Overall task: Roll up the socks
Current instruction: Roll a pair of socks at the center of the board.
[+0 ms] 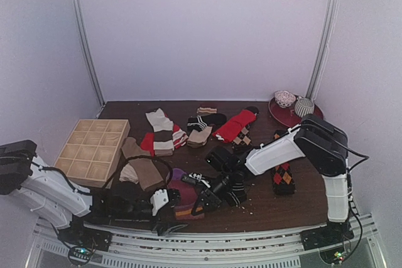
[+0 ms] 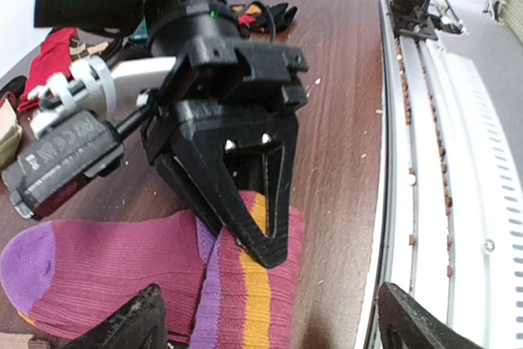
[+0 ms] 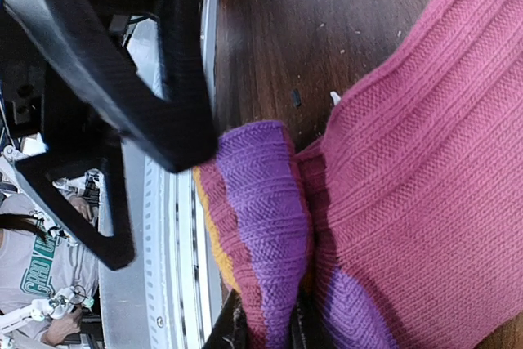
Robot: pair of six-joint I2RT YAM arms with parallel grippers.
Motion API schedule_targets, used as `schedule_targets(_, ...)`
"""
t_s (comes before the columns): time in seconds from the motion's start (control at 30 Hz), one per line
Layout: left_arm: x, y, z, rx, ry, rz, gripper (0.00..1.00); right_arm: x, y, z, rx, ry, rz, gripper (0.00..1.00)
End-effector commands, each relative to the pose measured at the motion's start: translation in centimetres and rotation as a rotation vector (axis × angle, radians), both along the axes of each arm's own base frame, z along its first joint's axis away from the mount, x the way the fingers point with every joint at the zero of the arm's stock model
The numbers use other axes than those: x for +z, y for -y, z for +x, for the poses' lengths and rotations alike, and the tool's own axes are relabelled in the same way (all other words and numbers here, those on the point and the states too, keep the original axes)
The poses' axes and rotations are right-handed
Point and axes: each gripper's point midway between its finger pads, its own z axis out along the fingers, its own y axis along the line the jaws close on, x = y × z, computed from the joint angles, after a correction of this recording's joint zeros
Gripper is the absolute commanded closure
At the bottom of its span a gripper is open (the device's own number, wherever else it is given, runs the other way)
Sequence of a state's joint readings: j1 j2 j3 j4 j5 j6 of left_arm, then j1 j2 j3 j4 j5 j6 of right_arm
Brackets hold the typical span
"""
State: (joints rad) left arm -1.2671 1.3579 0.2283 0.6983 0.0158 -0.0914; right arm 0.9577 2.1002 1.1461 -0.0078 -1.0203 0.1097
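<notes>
View toward the near edge: the magenta-purple sock (image 2: 98, 271) lies flat at 6 o'clock on the worktop (image 1: 264, 208). The right hand (image 2: 265, 247) is clamped on its purple-and-orange striped cuff (image 3: 261, 226). The left hand (image 2: 270, 324), fingers spread wide apart, straddles the sock ungripped. The other socks (image 1: 164, 131) lie scattered toward 12 o'clock.
</notes>
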Motion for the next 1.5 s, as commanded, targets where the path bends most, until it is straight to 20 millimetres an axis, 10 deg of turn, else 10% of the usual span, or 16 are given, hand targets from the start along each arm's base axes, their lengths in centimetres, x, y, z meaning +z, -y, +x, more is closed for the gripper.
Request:
schedule_targets(0.0,-1.0,1.0,0.9,0.028,0.021,0.038,0.13,-8.4,6.9,-2.1,-0.086,-0.108,-0.428,0.92)
schedule_targets(0.43,-3.2,1.1,1.5,0.082,-0.027,0.073,0.49,-8.8,7.4,-2.3,-0.089,-0.105,-0.436,0.92)
schedule_targets(0.67,-3.5,1.5,1.8,0.099,-0.044,0.076,0.99,-9.1,7.6,-2.2,-0.093,-0.096,-0.443,0.92)
schedule_targets(0.87,-4.5,1.3,1.4,0.130,-0.154,0.103,1.00,-8.7,7.2,-1.7,-0.108,-0.040,-0.421,0.87)
schedule_targets(1.03,-7.4,-1.3,0.6,0.229,-0.365,0.162,1.00,-4.6,5.1,1.2,-0.185,0.160,-0.256,0.73)
schedule_targets(1.27,-10.3,-5.3,-2.0,0.318,-0.639,0.199,1.00,2.8,4.7,4.2,-0.278,0.695,0.070,0.56)
schedule_targets(1.47,-11.6,-6.4,-3.5,0.324,-0.738,0.244,1.00,5.3,2.9,1.4,-0.137,1.195,0.155,0.50)
